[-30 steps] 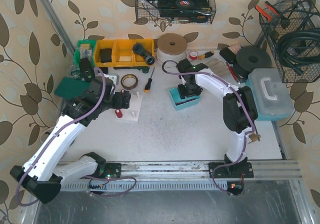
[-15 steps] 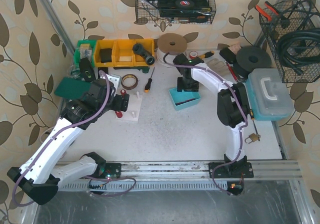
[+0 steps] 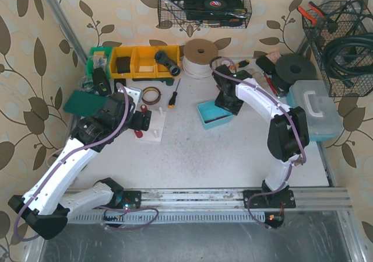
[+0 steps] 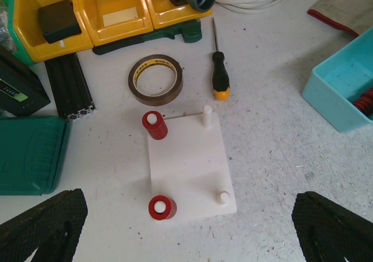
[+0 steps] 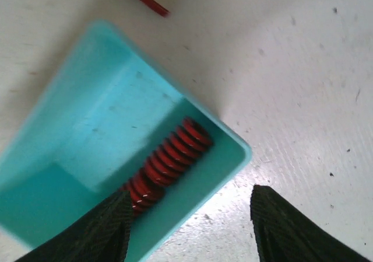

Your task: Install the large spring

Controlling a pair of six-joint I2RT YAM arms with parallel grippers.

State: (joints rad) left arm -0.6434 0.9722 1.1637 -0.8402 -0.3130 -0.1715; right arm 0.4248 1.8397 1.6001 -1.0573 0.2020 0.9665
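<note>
A long red spring (image 5: 169, 163) lies on its side inside a teal tray (image 5: 87, 128), against the near wall. My right gripper (image 5: 189, 227) is open above the tray's edge, one finger over the spring's end, the other over the table. A white plate (image 4: 189, 163) with four pegs holds a tall red spring (image 4: 155, 125) and a short red spring (image 4: 161, 208); two pegs (image 4: 222, 197) stand bare. My left gripper (image 4: 186, 230) is open above the plate, holding nothing. In the top view the right gripper (image 3: 228, 101) is at the teal tray (image 3: 211, 115) and the left gripper (image 3: 143, 119) is by the plate (image 3: 156, 122).
A roll of brown tape (image 4: 155, 79) and a screwdriver (image 4: 219, 81) lie behind the plate. Yellow bins (image 4: 111, 11) and a green box (image 4: 29, 154) stand to the left. A white cable coil (image 3: 198, 55), black discs (image 3: 293, 69) and a pale blue case (image 3: 315, 107) stand at the back right.
The right arm has swung right and back, from over the tray's middle to its right edge. The tray has not moved. The left arm has hardly moved.
</note>
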